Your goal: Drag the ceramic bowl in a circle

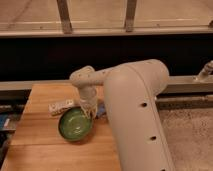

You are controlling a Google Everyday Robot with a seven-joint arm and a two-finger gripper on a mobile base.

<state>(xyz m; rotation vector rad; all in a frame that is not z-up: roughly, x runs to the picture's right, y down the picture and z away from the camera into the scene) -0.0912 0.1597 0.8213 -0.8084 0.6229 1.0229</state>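
The ceramic bowl [74, 124] is round, shallow and glossy green. It rests on the wooden table [35, 137], left of the middle. My gripper [89, 110] comes straight down from the white arm onto the bowl's upper right rim and is shut on that rim. The wrist hides part of the rim. The arm's large white body fills the right half of the view.
A small white object [61, 105] lies on the table just up-left of the bowl. A dark bluish item [101, 110] sits right of the gripper, partly behind the arm. The table's left edge [21, 125] is near. A dark wall and rail run behind.
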